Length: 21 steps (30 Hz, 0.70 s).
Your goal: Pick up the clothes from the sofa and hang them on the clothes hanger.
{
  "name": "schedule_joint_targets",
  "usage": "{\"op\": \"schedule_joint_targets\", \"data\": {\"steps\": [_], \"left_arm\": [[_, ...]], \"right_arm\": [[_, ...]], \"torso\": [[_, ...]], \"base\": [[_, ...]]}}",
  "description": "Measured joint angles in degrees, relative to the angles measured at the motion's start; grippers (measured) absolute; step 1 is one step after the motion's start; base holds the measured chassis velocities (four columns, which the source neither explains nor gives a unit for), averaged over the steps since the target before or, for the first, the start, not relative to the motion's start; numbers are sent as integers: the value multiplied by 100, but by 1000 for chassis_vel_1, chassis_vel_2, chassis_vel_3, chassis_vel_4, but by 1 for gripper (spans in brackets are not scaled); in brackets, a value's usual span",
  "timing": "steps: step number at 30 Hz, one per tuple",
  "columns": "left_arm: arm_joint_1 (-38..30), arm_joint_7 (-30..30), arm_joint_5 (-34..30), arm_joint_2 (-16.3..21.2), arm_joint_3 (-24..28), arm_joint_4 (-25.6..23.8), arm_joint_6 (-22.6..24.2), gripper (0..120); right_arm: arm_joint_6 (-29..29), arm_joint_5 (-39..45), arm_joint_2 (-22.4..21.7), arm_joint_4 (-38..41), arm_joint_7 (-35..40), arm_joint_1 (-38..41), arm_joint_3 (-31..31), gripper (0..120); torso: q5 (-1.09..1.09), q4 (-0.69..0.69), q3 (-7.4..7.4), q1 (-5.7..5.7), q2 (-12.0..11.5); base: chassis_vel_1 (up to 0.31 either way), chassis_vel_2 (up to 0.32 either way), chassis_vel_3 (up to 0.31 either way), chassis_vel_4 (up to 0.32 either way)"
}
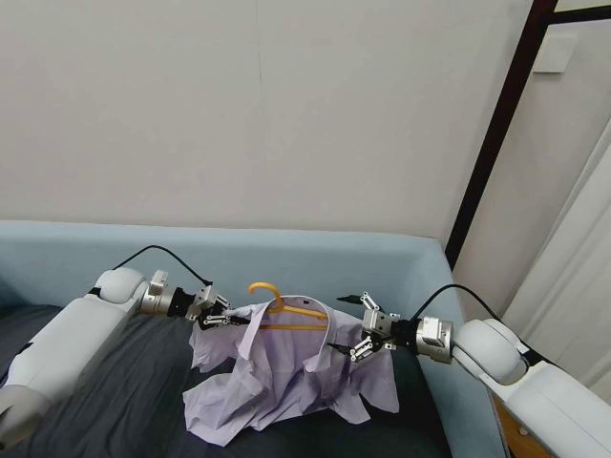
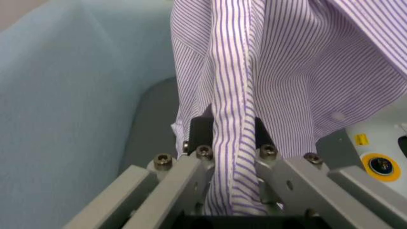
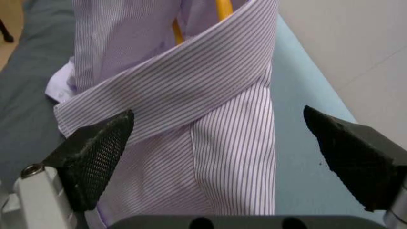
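A purple-and-white striped shirt (image 1: 286, 377) hangs on a yellow hanger (image 1: 286, 307) above the dark sofa seat. My left gripper (image 1: 218, 316) is shut on the shirt's left edge; the left wrist view shows a fold of striped cloth (image 2: 232, 138) pinched between its fingers (image 2: 202, 131). My right gripper (image 1: 366, 334) stands open at the shirt's right side. In the right wrist view the collar (image 3: 184, 76) and front lie between its wide-apart black pads (image 3: 95, 148), with a bit of the hanger (image 3: 222, 8) above.
The light blue sofa back (image 1: 286, 253) runs behind the shirt, and its arm (image 1: 458, 382) lies under my right arm. The dark grey seat cushion (image 1: 134, 382) spreads to the left. A dark vertical post (image 1: 496, 134) stands at the right.
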Motion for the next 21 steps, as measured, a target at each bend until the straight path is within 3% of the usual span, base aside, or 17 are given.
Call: {"op": "schedule_joint_targets", "data": {"steps": [13, 21], "left_arm": [[70, -30, 32, 42, -30, -173, -138, 1], [233, -62, 102, 51, -80, -436, -172, 1]], "right_arm": [[2, -609, 102, -254, -582, 169, 121, 100], [11, -687, 423, -509, -661, 361, -140, 100]], "torso": [[0, 0, -1, 0, 0], [0, 2, -1, 0, 0]], "base": [[0, 0, 0, 0], [0, 0, 0, 0]]}}
